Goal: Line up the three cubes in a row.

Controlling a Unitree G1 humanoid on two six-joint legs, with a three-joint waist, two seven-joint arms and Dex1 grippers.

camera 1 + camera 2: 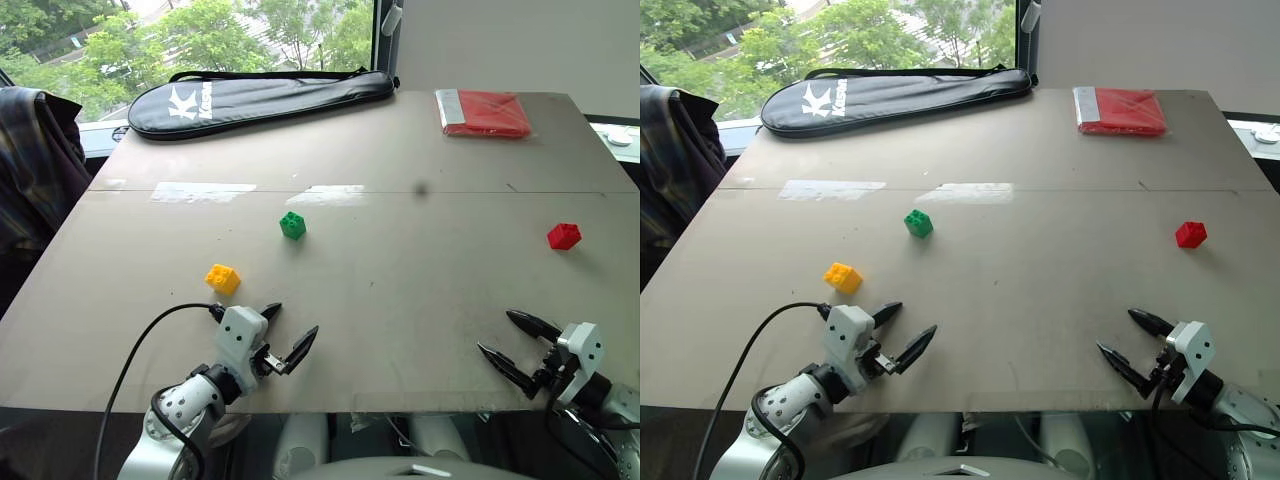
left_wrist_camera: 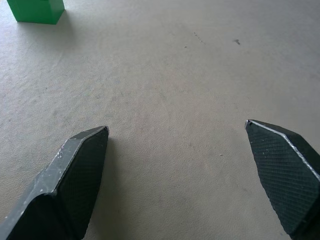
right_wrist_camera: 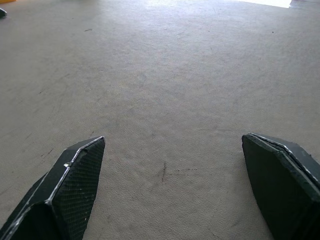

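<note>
Both my claws hang wide and empty over the near edge of the table, nothing grabbed yet. Yellow cube sits just past my left claw, green cube farther out, red cube well apart beyond my right claw; no row.

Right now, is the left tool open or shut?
Open. The left tool has its two black fingers spread wide apart over bare table, holding nothing.
</note>
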